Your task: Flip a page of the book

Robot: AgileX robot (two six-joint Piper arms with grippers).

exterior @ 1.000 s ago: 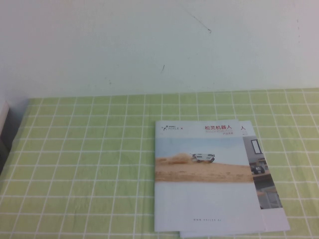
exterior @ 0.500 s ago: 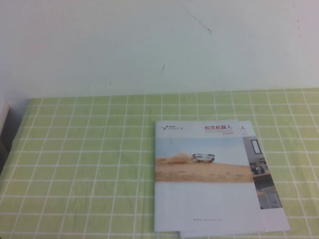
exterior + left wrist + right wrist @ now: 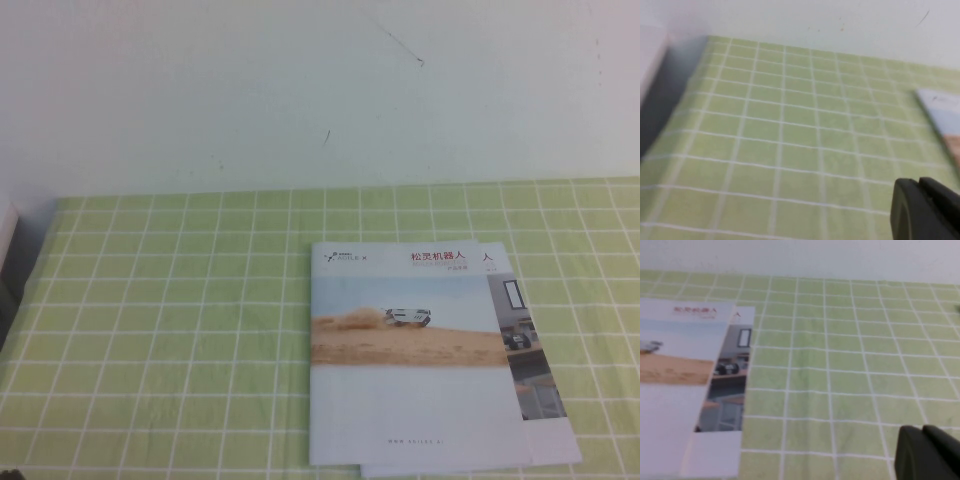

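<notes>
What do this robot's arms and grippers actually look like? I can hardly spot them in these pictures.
Very little shows. In the left wrist view, the left gripper is only a matte black, rounded block with a thin seam down it. The right gripper looks just the same in the right wrist view: black, smooth, blunt-cornered. No cables, markings or arm links are visible, and the high view shows just a dark tip in the bottom left corner.

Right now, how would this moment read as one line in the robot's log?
book closed, flat on green checked cloth | grey-cover booklet beneath | left gripper off book | right gripper off book | page unturned
</notes>
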